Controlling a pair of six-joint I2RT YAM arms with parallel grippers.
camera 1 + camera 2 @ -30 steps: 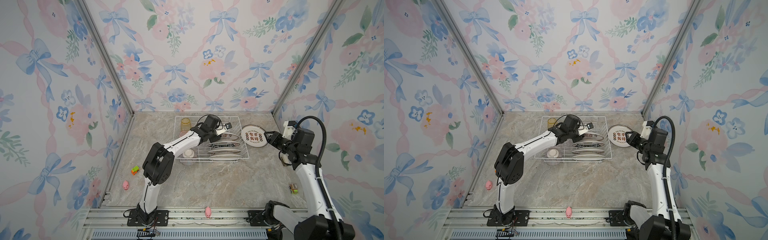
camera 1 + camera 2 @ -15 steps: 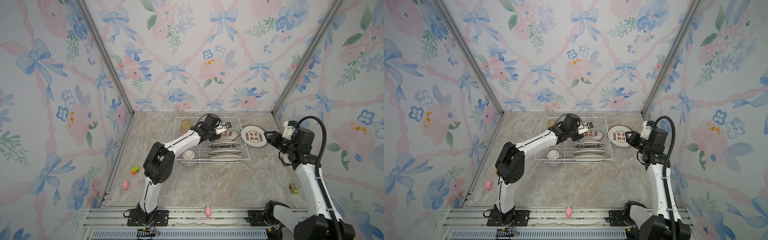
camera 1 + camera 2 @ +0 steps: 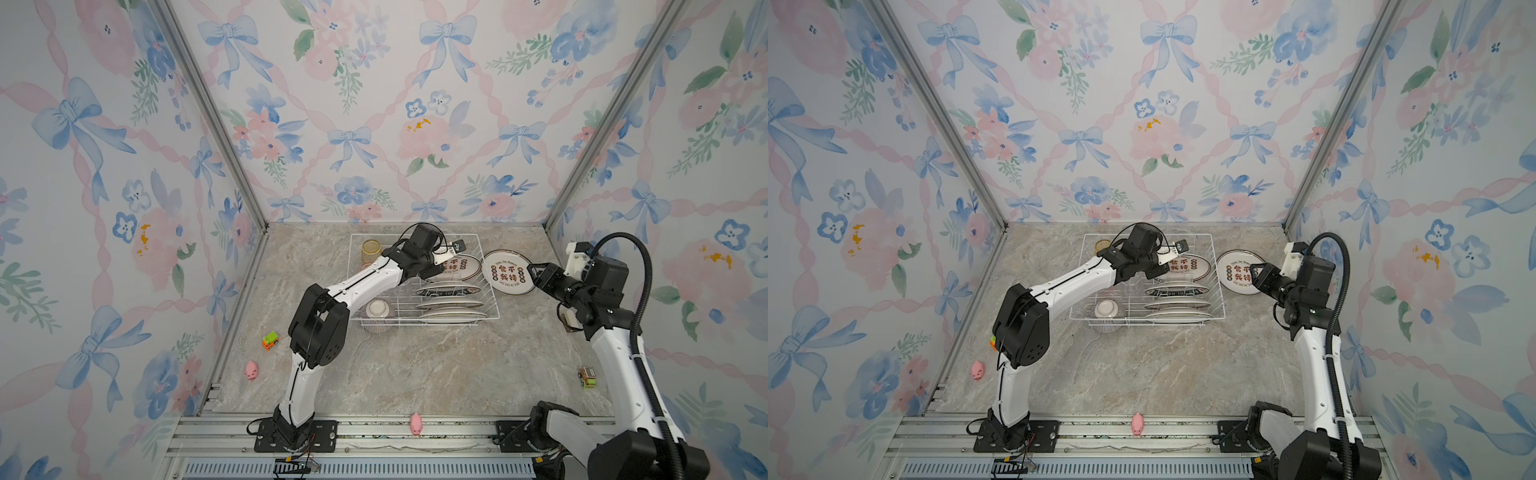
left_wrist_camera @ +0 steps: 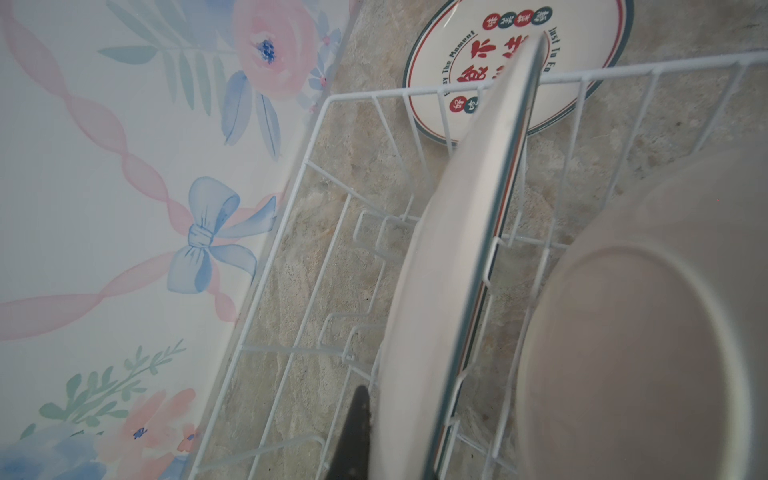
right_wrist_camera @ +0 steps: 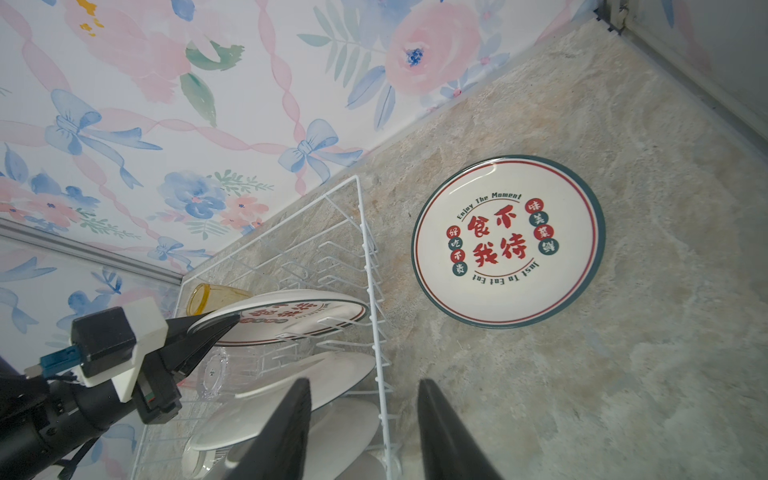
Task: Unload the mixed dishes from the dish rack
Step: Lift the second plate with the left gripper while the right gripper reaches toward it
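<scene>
**Rear plate (image 5: 299,316) pinched by left gripper (image 5: 226,328)**

The plate leans in the rack's (image 5: 365,249) back slot, its face spanning about the right half of the rack's width. The jaws are clamped on its rim, so the likely exit is straight up. The right gripper (image 5: 361,384) hangs open and empty beyond the rack's right side.

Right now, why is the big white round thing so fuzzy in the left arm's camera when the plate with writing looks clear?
In the left wrist view the held plate and the next plate sit right by the lens, out of focus; the lettered plate farther off on the table is sharper. In the right wrist view it is crisp.
</scene>
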